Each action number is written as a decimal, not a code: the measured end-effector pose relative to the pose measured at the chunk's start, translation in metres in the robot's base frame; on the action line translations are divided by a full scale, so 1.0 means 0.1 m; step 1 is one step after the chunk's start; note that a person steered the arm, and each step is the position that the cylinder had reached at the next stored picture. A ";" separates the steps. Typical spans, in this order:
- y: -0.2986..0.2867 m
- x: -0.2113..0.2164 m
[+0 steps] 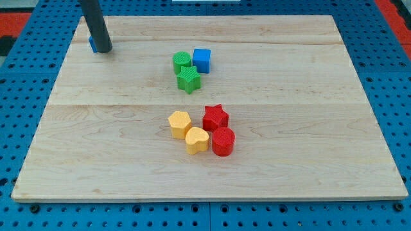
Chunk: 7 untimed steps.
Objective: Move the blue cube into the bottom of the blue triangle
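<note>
The blue cube (202, 60) sits on the wooden board (308, 115) above the middle, touching a green cylinder (182, 61) on its left. A green star (189, 79) lies just below them. The rod comes down at the view's top left, and my tip (104, 49) rests on the board there. A small blue block (92, 43), probably the blue triangle, shows just left of the rod and is mostly hidden behind it. My tip is far to the left of the blue cube.
Below the middle lies a cluster: a yellow hexagon (180, 124), a yellow heart (197, 139), a red star (216, 117) and a red cylinder (223, 141). A blue pegboard (385, 64) surrounds the board.
</note>
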State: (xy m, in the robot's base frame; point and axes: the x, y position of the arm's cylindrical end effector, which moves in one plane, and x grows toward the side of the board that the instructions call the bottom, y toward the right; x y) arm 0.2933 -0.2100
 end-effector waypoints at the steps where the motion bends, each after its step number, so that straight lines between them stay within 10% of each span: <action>1: 0.00 -0.09; 2: 0.02 -0.33; 5: 2.77 -0.17; 7: 2.22 0.61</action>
State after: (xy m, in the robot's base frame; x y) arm 0.3542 0.0123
